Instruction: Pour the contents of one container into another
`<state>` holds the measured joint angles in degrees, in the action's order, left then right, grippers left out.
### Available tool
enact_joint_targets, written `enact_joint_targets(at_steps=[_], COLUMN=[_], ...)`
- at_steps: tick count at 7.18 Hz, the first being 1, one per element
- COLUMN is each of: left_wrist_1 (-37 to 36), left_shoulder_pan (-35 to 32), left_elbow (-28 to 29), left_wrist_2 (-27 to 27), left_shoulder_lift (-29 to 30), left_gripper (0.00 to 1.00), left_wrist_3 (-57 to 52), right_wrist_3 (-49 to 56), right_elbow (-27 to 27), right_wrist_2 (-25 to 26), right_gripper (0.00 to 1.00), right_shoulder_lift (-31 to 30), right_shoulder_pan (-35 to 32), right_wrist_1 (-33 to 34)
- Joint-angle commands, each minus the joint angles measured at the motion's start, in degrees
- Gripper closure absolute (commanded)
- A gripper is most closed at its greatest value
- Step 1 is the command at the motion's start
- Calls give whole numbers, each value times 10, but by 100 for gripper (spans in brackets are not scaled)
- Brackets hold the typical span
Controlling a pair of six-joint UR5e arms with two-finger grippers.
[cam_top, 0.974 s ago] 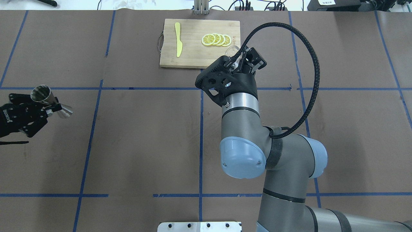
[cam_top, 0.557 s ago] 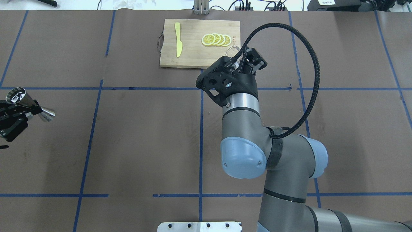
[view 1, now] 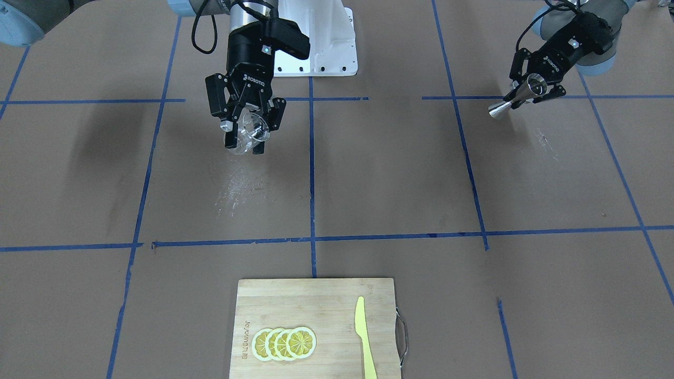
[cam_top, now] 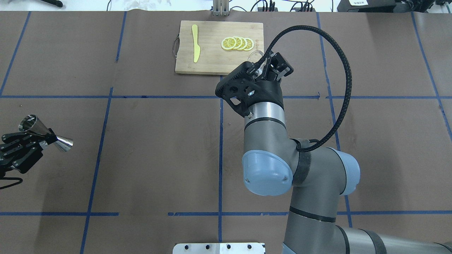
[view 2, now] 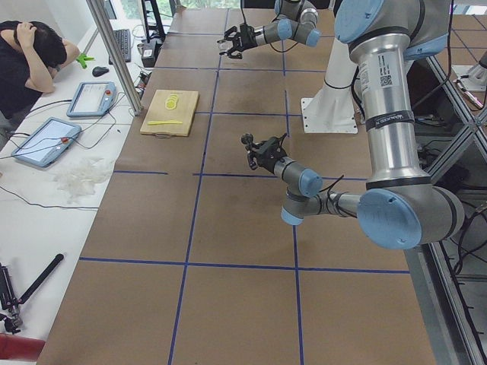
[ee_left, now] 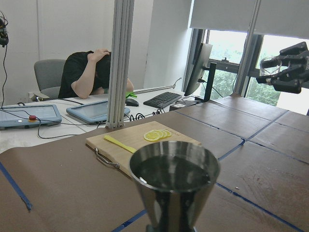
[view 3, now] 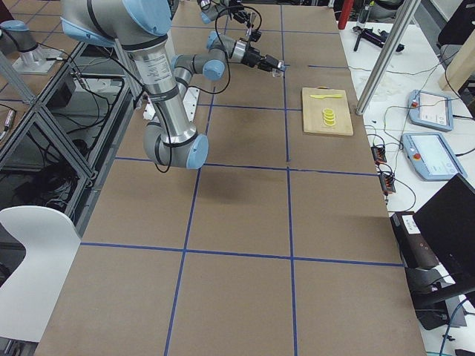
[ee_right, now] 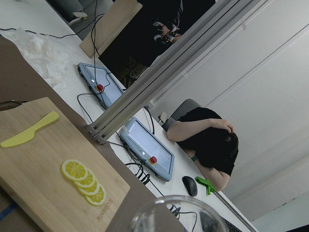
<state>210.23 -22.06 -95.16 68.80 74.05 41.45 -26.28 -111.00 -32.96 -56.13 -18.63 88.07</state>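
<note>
Seen from overhead: my right gripper (view 1: 245, 139) clamps the clear cup (view 1: 248, 130) aloft at 1 o'clock by the board (view 1: 326, 300). My left gripper (view 1: 529, 87) pinches the jigger (view 1: 504, 105) at its waist at 9, rim free for filling. Well apart, no pour yet.

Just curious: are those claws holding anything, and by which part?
Left gripper holds the jigger at its narrow waist; right gripper holds the clear cup by its sides.

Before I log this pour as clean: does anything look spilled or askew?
Whitish streaks mark the brown table cover near the clear cup held in the right hand; spill or scuff, I cannot tell. A fainter patch lies near the steel jigger in the left hand. Nothing else stands out.
</note>
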Motion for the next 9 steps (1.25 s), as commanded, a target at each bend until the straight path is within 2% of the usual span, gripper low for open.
enact_joint_targets(at_steps=[1, 2, 3, 5, 7, 9], left_wrist_1=[-1, -3, -7, -11, -12, -15], left_shoulder_pan=[133, 191, 219, 221, 221, 204], left_elbow=[7, 13, 15, 29, 85, 87], left_wrist_2=[-232, -339, -410, -454, -457, -449], left_shoulder_lift=[-17, -17, -16, 12, 78, 75], left_gripper=[100, 100, 100, 100, 100, 100], left_wrist_3=[3, -1, -23, -63, -115, -137], right_wrist_3=[0, 0, 0, 0, 0, 0], right_elbow=[0, -2, -5, -5, -5, -6], right_wrist_2=[1, 1, 1, 1, 1, 1], right_gripper=[100, 100, 100, 100, 100, 100], right_shoulder_lift=[-1, -5, -6, -6, -6, -6], right_shoulder_pan=[0, 0, 0, 0, 0, 0], right_wrist_1=[0, 0, 0, -1, -1, -3])
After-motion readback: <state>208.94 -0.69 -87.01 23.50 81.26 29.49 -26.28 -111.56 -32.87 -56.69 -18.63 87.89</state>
